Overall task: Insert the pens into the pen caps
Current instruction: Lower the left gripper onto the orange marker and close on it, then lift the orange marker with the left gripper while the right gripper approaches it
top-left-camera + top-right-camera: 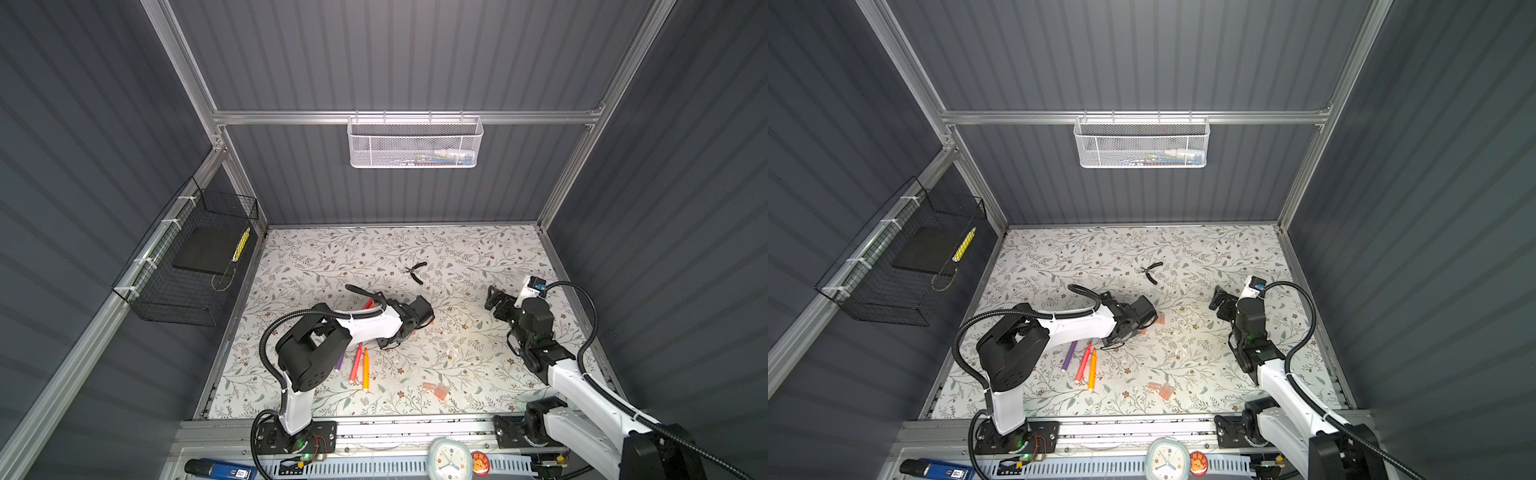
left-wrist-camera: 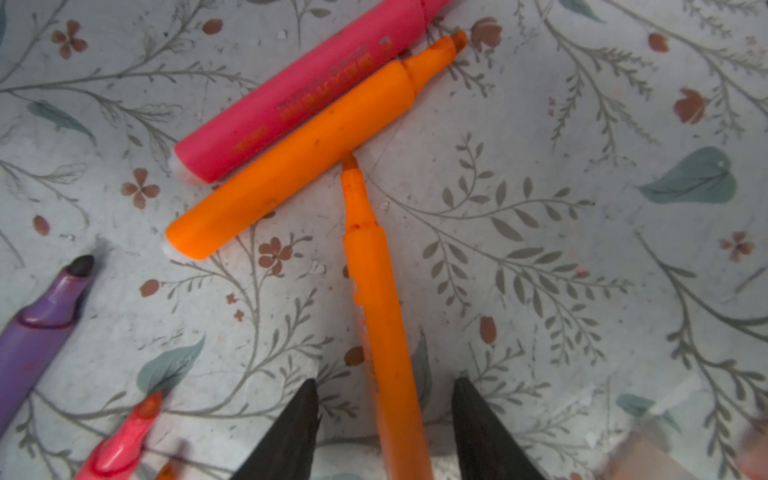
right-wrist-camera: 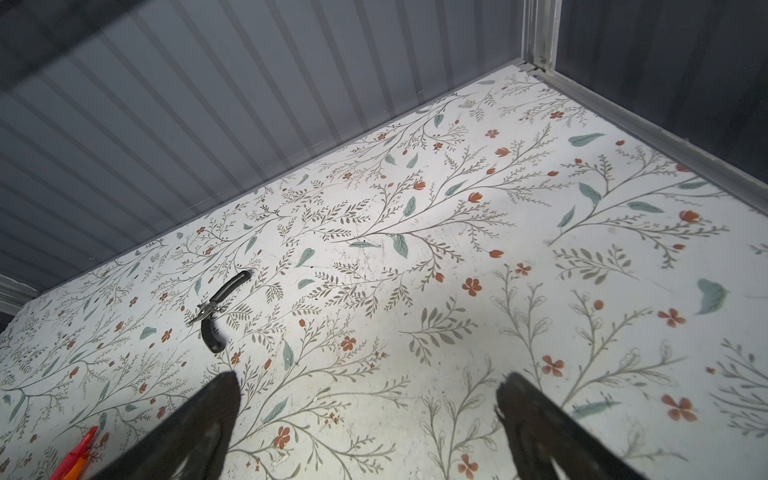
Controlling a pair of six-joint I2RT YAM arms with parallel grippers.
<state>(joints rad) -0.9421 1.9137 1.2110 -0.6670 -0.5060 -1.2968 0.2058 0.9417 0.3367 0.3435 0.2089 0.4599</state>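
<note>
left fingers [image 2: 286, 440]: part-open astride an orange pen [image 2: 374, 291], gap each side, no touch seen.
orange pen: flat on tabletop [image 2: 540, 124], tip touching side of 2nd orange pen [image 2: 291, 153], which lies alongside pink pen [image 2: 299, 91].
right fingers [image 3: 195, 432]: wide, nothing btwn, over tabletop, pliers [image 3: 216, 309] ahead.
pen caps [image 1: 437, 390]: pinkish ones on tabletop nr front edge, apart from pens.

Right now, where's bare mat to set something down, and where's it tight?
Free: the far strip of mat between back wall and pliers; the far right corner ahead of the right gripper. Crowded: around the left gripper, where pens lie bunched, and by the pen caps near the front edge.
</note>
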